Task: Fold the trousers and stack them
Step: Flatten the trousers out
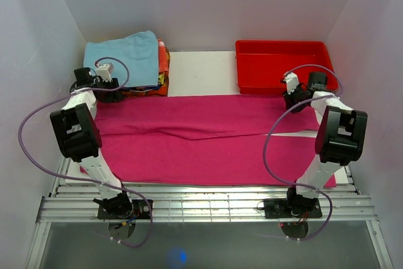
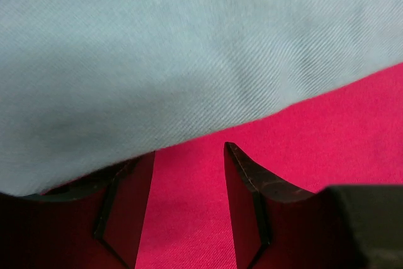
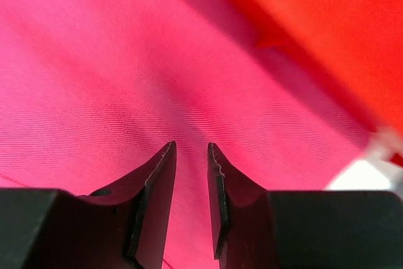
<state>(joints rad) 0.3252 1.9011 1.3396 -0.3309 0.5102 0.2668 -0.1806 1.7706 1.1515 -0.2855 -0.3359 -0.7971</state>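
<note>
The magenta-pink trousers (image 1: pixel 208 143) lie spread flat across the table, legs running left to right with a long crease through the middle. My left gripper (image 1: pixel 104 86) hangs low over their far left corner. In the left wrist view the left gripper (image 2: pixel 189 149) is open over the pink cloth (image 2: pixel 327 137), nothing between its fingers, and the light blue cloth (image 2: pixel 157 48) covers one fingertip. My right gripper (image 1: pixel 291 97) is at the far right edge. In the right wrist view the right gripper (image 3: pixel 191 144) shows a narrow gap just above the trousers (image 3: pixel 94 61), gripping nothing.
A folded light blue cloth (image 1: pixel 126 55) tops a stack of coloured clothes (image 1: pixel 164 70) at the back left. A red plastic tray (image 1: pixel 283 64) stands at the back right, close to the right gripper, and shows as the red tray (image 3: pixel 327 23) in the right wrist view. White table (image 1: pixel 201 74) lies between them.
</note>
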